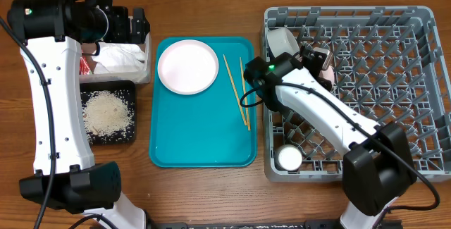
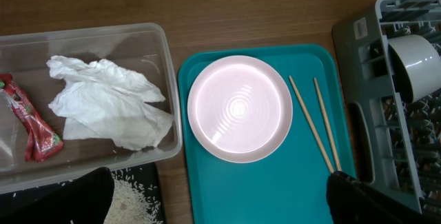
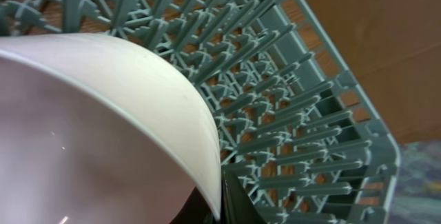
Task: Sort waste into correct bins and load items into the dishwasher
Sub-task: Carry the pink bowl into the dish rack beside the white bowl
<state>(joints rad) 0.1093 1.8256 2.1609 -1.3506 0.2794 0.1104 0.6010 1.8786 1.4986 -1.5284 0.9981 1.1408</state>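
My left gripper is open and empty above the clear tub; its fingers frame the left wrist view. The tub holds a crumpled white tissue and a red sauce packet. The black tray holds rice scraps. A pale-pink plate and wooden chopsticks lie on the teal tray. My right gripper is shut on the rim of a pale-pink bowl over the grey dish rack, fingers at the rim.
In the rack, a white bowl stands on edge at the far left corner and a small white cup sits at the near left corner. The rack's pegs stand close beside the held bowl. The right arm reaches across the rack's left side.
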